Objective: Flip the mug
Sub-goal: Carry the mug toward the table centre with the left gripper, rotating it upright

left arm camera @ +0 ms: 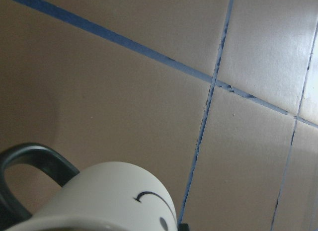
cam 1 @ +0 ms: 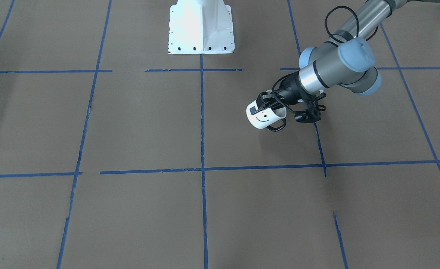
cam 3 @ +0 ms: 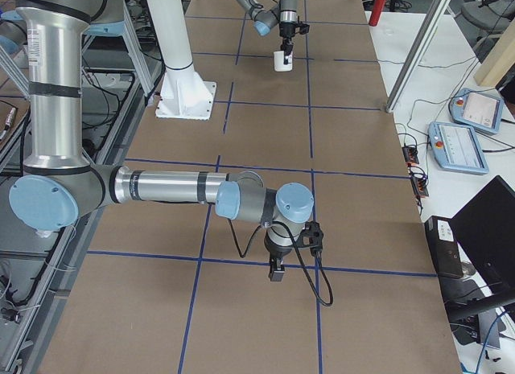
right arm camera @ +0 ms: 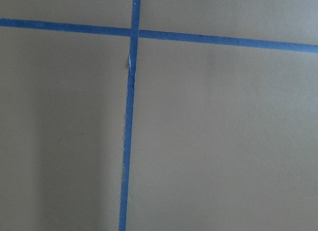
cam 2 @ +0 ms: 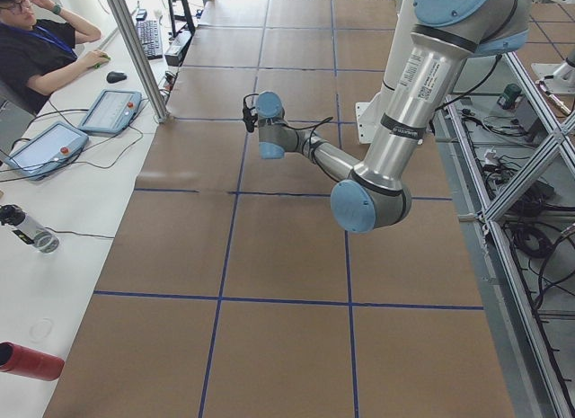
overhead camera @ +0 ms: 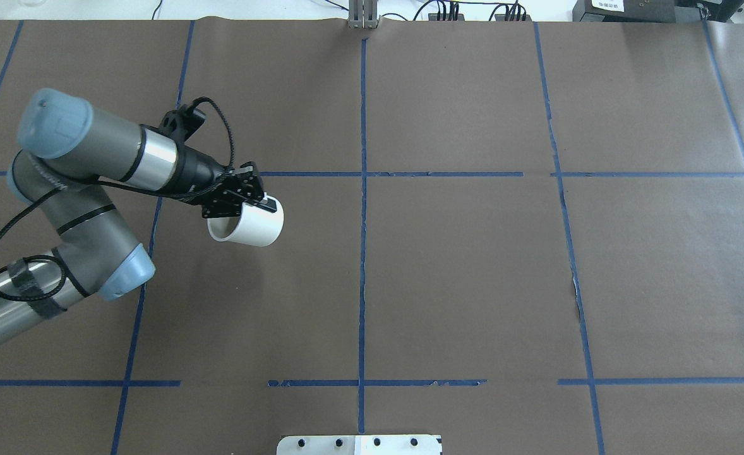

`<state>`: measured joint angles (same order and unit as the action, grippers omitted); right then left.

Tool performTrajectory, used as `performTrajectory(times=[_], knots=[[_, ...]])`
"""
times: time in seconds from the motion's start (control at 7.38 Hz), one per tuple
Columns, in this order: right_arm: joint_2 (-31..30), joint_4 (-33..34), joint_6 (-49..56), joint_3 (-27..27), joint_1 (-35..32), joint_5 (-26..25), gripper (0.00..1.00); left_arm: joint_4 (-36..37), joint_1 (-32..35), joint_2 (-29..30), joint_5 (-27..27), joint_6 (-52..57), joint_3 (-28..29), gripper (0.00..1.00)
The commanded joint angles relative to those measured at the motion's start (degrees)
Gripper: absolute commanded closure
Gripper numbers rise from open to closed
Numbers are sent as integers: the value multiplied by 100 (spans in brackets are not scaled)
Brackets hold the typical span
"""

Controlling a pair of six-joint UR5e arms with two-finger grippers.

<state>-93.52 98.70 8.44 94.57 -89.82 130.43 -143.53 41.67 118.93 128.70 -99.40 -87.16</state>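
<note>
The white mug (cam 1: pixel 263 116) with a black smiley face is held tilted on its side, its thin black loop handle (cam 1: pixel 278 126) pointing down. My left gripper (cam 1: pixel 262 105) is shut on the mug's rim. In the overhead view the mug (overhead camera: pixel 249 225) hangs under the left gripper (overhead camera: pixel 255 205), its opening facing the robot's left. It also shows in the left wrist view (left arm camera: pixel 109 196) and far off in the exterior right view (cam 3: pixel 282 60). My right gripper (cam 3: pixel 276 271) shows only in the exterior right view, low over the table; I cannot tell whether it is open or shut.
Brown paper with a blue tape grid (overhead camera: pixel 362 253) covers the table. The robot's white base (cam 1: pixel 201 28) stands at the robot's edge. A side bench holds tablets (cam 2: pixel 112 111) and a red bottle (cam 2: pixel 31 360), with a seated person (cam 2: pixel 36 40) behind it.
</note>
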Motion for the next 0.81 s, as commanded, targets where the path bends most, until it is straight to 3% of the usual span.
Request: performTrajectory(times=[0.0,0.14,0.27,0.54,0.68], knots=[[0,0,0,0,0,0,0,2163,-569,1093,-1008,61,-12,100],[0,0,0,0,0,0,0,3268,-894,1706,-1579,70,110,100],[0,0,0,0,0,-9,0,3853,-1080,2173,-1932,70,372,100],[0,0,0,0,0,0,0,4149,-1467,2765,-2478,61,1294,100],[0,0,0,0,0,0,0,4253,-1478,2741,-2533,96,1333,100]])
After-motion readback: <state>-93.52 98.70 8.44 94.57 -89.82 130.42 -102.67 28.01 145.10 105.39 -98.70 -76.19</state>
